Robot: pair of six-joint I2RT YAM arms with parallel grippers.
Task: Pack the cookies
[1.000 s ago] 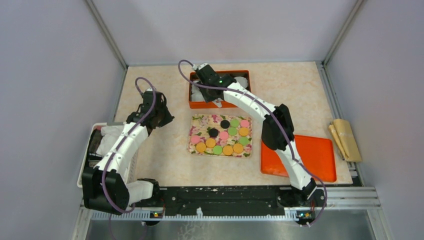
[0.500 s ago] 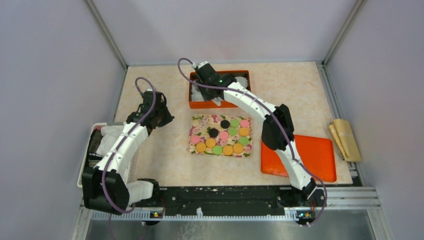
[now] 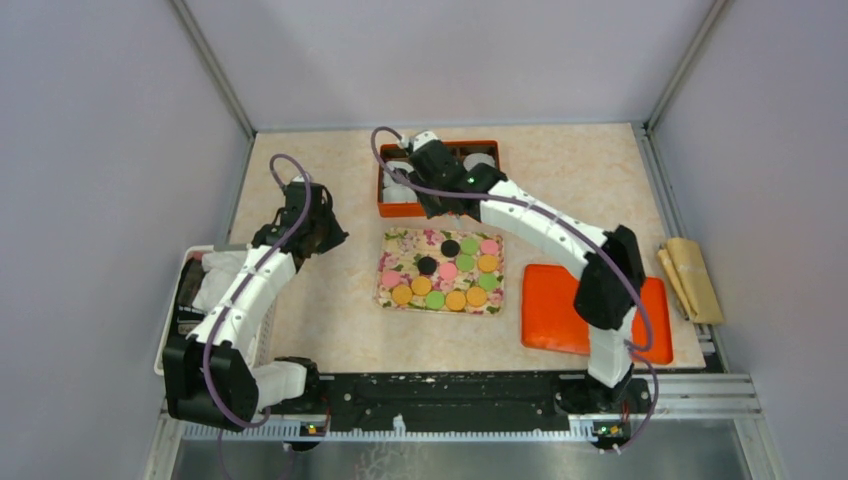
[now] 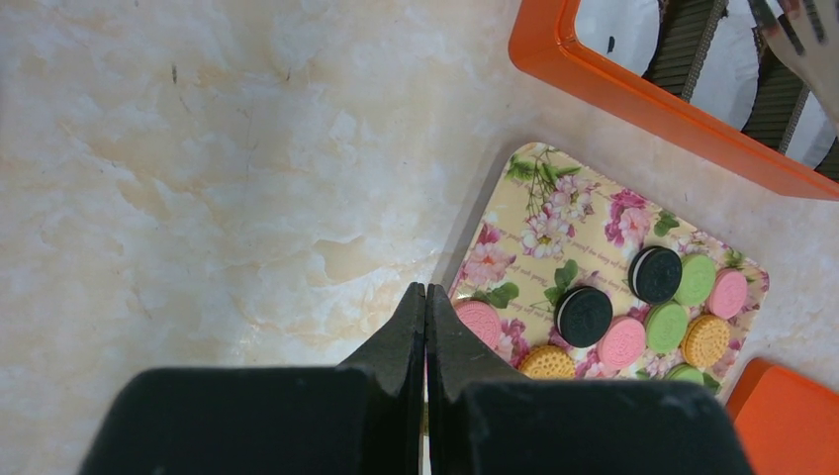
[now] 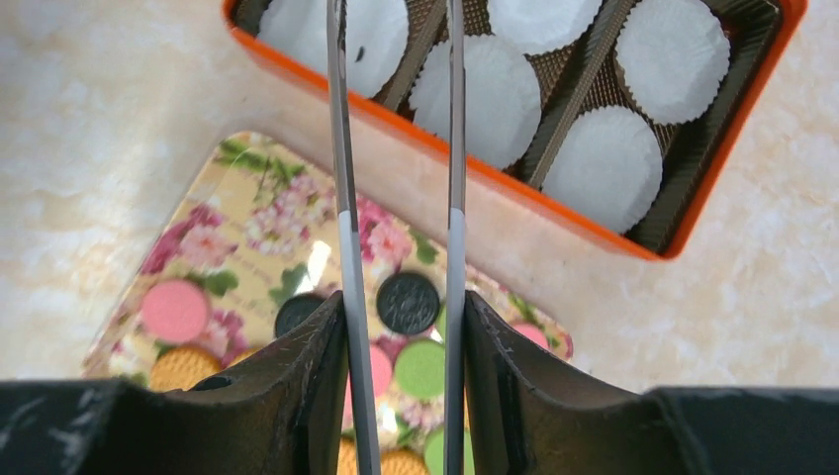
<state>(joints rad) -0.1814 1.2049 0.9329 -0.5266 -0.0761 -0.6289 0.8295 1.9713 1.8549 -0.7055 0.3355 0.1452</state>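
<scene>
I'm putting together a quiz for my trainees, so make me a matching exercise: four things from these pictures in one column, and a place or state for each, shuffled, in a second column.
Column one
1. cookies
2. paper cups
3. left gripper
4. right gripper

Column two
A. part open, holding metal tongs
B. on the flowered tray
C. shut, holding nothing
D. inside the orange box

Pairs: 1-B, 2-D, 3-C, 4-A
</scene>
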